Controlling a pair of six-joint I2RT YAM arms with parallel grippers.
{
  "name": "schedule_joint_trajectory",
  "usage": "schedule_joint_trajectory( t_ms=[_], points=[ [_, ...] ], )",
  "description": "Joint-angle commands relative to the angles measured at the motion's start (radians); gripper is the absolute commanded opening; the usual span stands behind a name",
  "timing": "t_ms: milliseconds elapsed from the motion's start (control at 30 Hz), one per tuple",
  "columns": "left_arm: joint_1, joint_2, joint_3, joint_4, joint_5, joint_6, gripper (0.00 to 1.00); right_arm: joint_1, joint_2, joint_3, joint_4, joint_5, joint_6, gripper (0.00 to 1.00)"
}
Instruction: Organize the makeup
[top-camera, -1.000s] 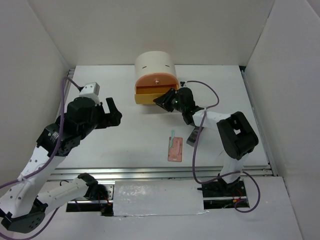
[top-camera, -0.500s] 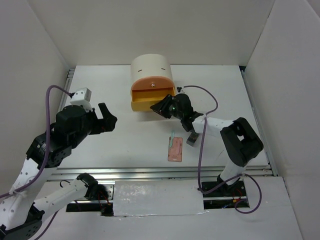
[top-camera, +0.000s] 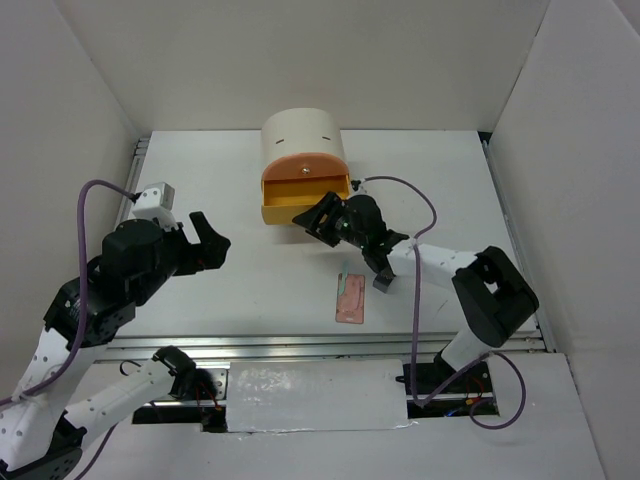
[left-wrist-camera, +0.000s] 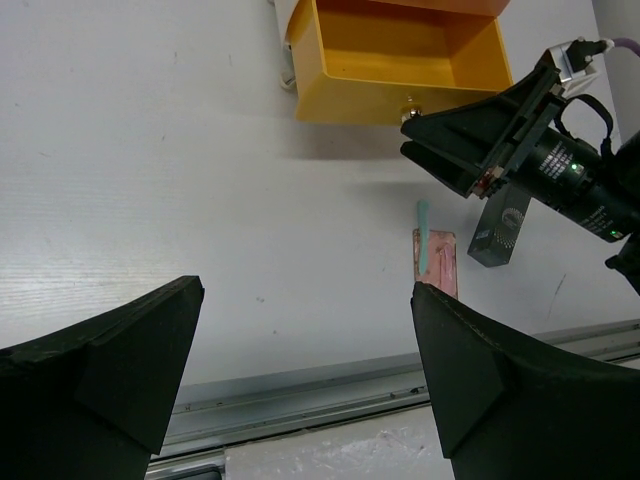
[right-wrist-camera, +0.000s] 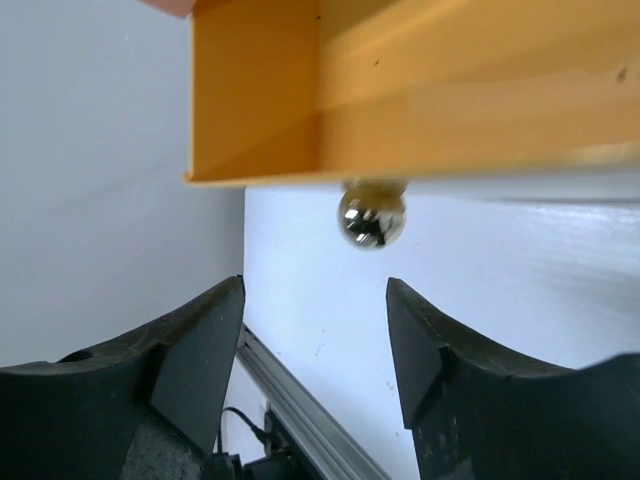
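Observation:
A flat pink palette (top-camera: 350, 298) lies on the white table with a pale teal stick (top-camera: 343, 276) resting on its far end. Just to its right is a dark grey case (top-camera: 385, 279). The left wrist view shows the same palette (left-wrist-camera: 440, 268), teal stick (left-wrist-camera: 423, 232) and case (left-wrist-camera: 499, 226). My right gripper (top-camera: 322, 218) is open just in front of the pulled-out orange drawer (top-camera: 303, 203). The drawer's round metal knob (right-wrist-camera: 371, 213) hangs free beyond the right gripper (right-wrist-camera: 313, 285). My left gripper (top-camera: 206, 241) hovers open and holds nothing, well to the left.
The cream drum-shaped box (top-camera: 303, 133) stands at the back centre, with the drawer (left-wrist-camera: 400, 55) sticking out toward me and nothing showing inside. A metal rail (top-camera: 300, 345) runs along the table's near edge. White walls close in both sides.
The box shifted slightly left and its drawer came out. My right gripper then opened off the knob. My left arm drew back to the left.

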Motion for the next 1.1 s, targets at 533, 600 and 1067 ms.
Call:
schedule_joint_trajectory(
  t_ms=[533,600,1067],
  points=[
    [0.002,0.105,0.08,-0.128,-0.087,-0.044,0.99,0.005,-0.422,0.159,-1.223,0.669,0.188,1.0],
    [0.004,0.121,0.083,-0.134,-0.085,-0.044,0.99,0.005,-0.43,0.151,-1.271,0.698,0.188,1.0],
    [0.004,0.132,0.078,-0.087,-0.038,-0.007,0.99,-0.12,-0.264,-0.002,-1.11,0.6,0.029,0.97]
  ],
)
